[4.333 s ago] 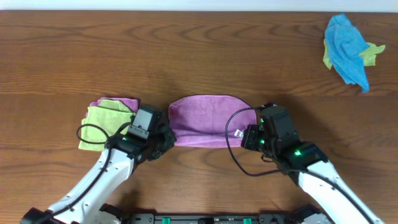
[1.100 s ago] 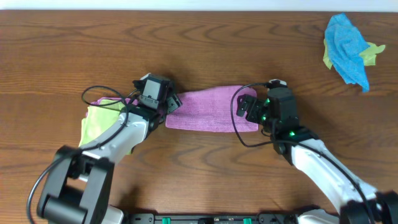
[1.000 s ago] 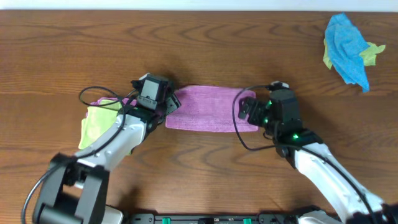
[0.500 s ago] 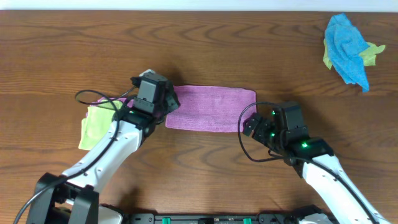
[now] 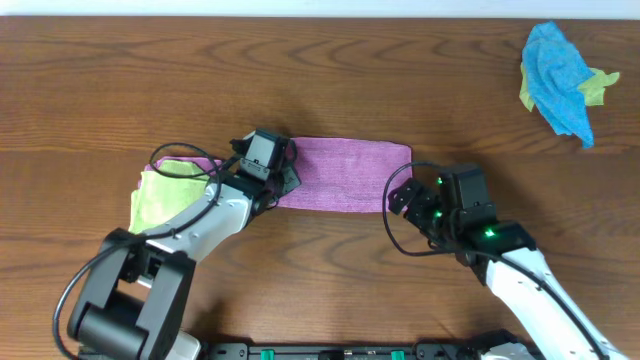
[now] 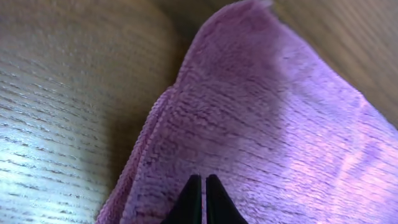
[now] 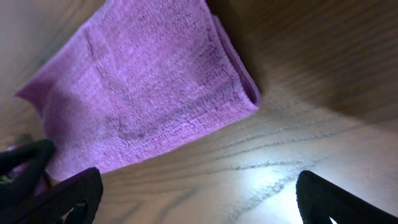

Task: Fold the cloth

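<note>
The magenta cloth (image 5: pixel 350 175) lies folded into a long flat strip at the middle of the table. My left gripper (image 5: pixel 285 177) is shut, and its tips sit together on the strip's left end (image 6: pixel 261 124). In the left wrist view I see no fold of cloth between the black fingertips (image 6: pixel 191 193). My right gripper (image 5: pixel 403 200) stands open over bare wood just in front of the strip's right end (image 7: pixel 155 87). Its two fingers (image 7: pixel 62 196) are wide apart with nothing between them.
A lime-green cloth (image 5: pixel 160 195) lies on another pinkish one at the left, under the left arm's cable. A crumpled blue cloth (image 5: pixel 558 80) with a yellow-green one lies at the far right corner. Brown wood table (image 5: pixel 320 70) all round.
My left gripper has closed again, farther from me on the strip's left end. The right gripper has drawn back off the cloth's right end and is now open.
</note>
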Tool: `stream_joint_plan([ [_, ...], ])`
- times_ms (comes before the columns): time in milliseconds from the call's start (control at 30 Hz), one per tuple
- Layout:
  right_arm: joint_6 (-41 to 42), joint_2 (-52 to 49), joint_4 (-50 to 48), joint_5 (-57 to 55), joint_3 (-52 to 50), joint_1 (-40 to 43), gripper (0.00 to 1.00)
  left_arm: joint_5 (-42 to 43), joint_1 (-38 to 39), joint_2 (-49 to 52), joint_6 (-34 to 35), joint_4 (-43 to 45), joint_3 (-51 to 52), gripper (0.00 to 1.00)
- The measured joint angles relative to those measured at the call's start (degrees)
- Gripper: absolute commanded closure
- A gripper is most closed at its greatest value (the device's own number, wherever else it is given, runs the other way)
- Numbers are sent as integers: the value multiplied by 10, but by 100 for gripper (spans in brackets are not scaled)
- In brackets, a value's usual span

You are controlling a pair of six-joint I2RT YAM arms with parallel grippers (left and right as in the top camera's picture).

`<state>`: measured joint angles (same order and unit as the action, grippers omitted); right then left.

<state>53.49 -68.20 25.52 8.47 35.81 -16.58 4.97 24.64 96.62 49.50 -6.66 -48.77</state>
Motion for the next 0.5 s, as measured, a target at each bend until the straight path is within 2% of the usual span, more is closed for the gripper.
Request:
stream_joint_plan([
  [267, 23, -85, -110, -2, -34, 0, 1, 0, 0, 20, 0, 0, 0, 94],
  [500, 34, -139, -166, -3, -34, 0, 1, 2, 0, 31, 0, -6, 0, 94],
])
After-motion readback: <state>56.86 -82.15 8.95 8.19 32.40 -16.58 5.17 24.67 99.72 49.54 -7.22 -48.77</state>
